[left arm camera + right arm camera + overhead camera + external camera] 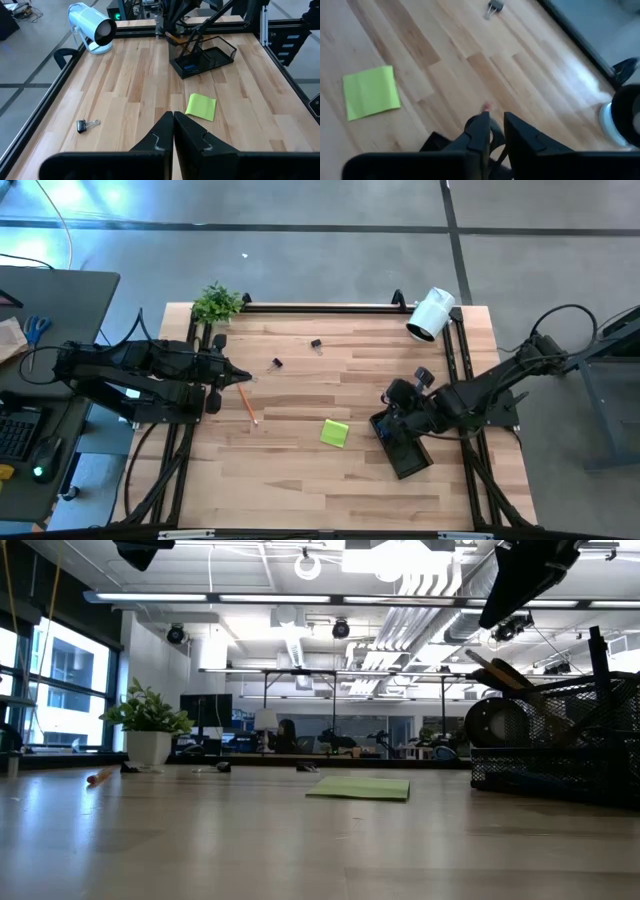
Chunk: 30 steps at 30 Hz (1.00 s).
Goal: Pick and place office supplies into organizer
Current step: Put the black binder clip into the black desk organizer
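The black mesh organizer (403, 448) stands on the table at the right, with dark pens and scissors in its cup section (500, 715). My right gripper (396, 416) hovers just above that cup; its fingers (495, 131) are slightly open with nothing between them. My left gripper (238, 376) is shut and empty at the table's left, well above the orange pencil (247, 406), which lies flat. The lime-green sticky-note pad (335, 432) lies flat mid-table. Two black clips (277, 363) (316, 345) lie farther back. My right gripper holds nothing between its two fingers, coming from above over the organizer's cup.
A white desk lamp stands at the far right corner, and a small potted plant (217, 302) stands at the far left corner. A black frame rail (330, 307) runs along the far edge. Bare wood lies between the pad and the near edge.
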### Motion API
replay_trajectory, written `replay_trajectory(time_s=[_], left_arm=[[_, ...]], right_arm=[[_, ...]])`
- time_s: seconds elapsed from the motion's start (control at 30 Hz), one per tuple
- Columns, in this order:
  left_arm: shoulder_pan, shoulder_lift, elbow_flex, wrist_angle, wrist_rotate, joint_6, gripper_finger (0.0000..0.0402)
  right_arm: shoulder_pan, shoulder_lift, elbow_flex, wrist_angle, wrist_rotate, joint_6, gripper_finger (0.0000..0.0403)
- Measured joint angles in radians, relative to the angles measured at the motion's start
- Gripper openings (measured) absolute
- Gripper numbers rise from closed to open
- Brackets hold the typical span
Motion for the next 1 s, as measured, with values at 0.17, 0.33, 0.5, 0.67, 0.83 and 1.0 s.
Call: replay_trajectory(time_s=[0.17,0.33,0.5,0.67,0.83,1.0], left_arm=[[0.0,0.0,0.0,0.0,0.0,0.0,0.0003],[0.0,0.0,0.0,0.0,0.0,0.0,0.0003],[0.0,0.0,0.0,0.0,-0.008,0.0,0.0003],[0.0,0.0,0.0,0.001,-0.01,-0.001,0.0003],[0.0,0.0,0.0,-0.02,-0.041,-0.022,0.0003],[0.0,0.001,0.0,-0.094,-0.167,-0.095,0.0003]], right_arm=[[0.013,0.0,0.0,0.0,0.075,-0.002,0.0083],[0.02,0.0,0.01,0.021,0.155,-0.029,0.0121],[0.014,0.0,0.015,0.159,0.224,-0.129,0.014],[-0.018,0.001,-0.038,0.508,0.165,-0.336,0.0142],[-0.07,0.036,-0.155,0.882,0.049,-0.507,0.0142],[-0.121,0.101,-0.183,0.987,0.012,-0.599,0.0142]])
